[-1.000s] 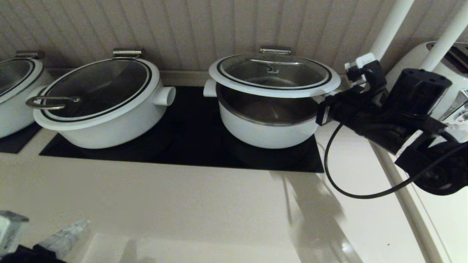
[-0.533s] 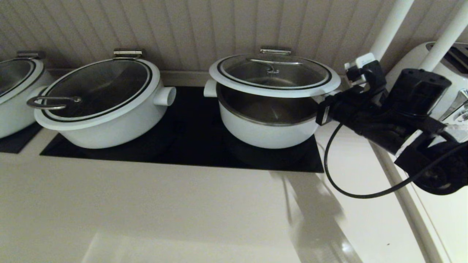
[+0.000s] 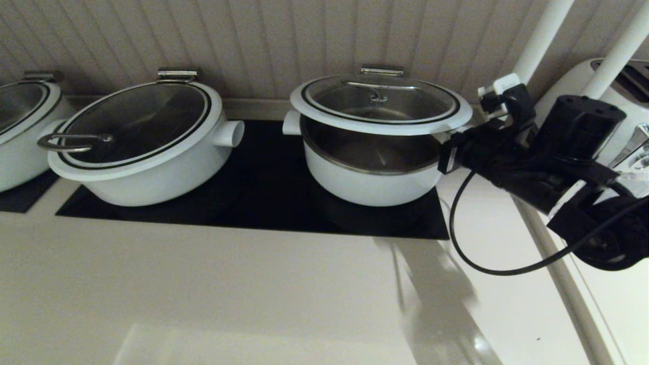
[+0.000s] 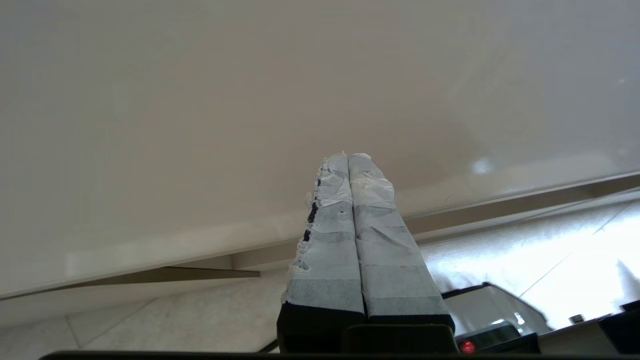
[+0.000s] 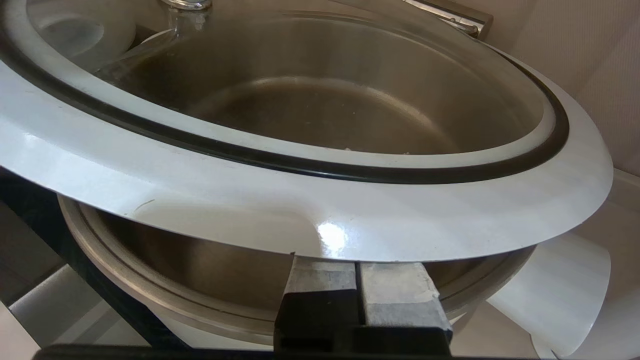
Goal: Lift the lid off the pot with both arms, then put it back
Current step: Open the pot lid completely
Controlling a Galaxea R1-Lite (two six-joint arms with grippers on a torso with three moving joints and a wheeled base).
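We have the right gripper (image 5: 357, 272) tucked beneath the near edge of the lid (image 3: 380, 104), its two taped fingers pressed flat together with nothing between them, so it is propping the white rim from below, not pinching it. Just ahead of those fingers the lid hangs tilted above the pot (image 3: 372, 175): the side over the gripper is raised clear of the steel rim, while the far side sits down by the hinge bracket (image 3: 382, 70). The pot itself stands on the black cooktop (image 3: 253, 203) directly beyond the gripper, with the wider pot (image 3: 142, 147) well off to the far side of it. Our left gripper (image 4: 352, 165) is nowhere near the lid; its fingers are closed together too, empty, and it points at the bare counter (image 4: 200, 100) by the edge. As we judge it, the lid is up and the step in hand is setting it back. To do that well we should lower slowly and evenly, keeping the fingers square under the rim so the glossy surface does not slide off sideways, let the rim settle onto the pot all round, and only then draw the gripper back out from beneath.
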